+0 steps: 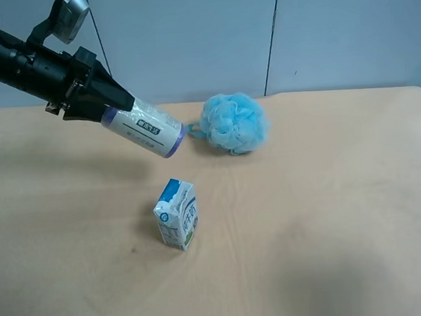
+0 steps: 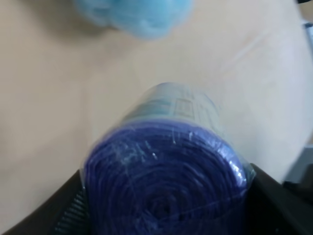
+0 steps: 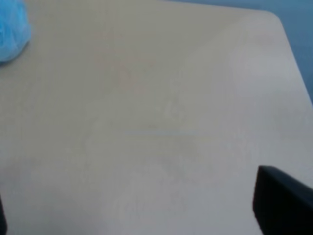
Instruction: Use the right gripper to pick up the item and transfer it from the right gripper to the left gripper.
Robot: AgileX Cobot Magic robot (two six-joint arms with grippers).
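The item (image 1: pixel 147 128), a small roll with a cream-white label and purple ends, hangs tilted above the table's back left. My left gripper (image 1: pixel 118 101), on the black arm reaching in from the exterior high view's upper left, is shut on its upper end. In the left wrist view the roll's purple end (image 2: pixel 166 171) fills the space between the black fingers (image 2: pixel 58 215). My right gripper (image 3: pixel 132 200) is out of the exterior high view. Its wrist view shows one black fingertip (image 3: pixel 281 203) and a sliver of the other, set wide open over bare table with nothing between them.
A fluffy blue bath sponge (image 1: pixel 233 124) lies on the tan table (image 1: pixel 331 229) just right of the held roll and shows at a corner of the right wrist view (image 3: pixel 12 29). A blue-white milk carton (image 1: pixel 177 214) stands upright below the roll.
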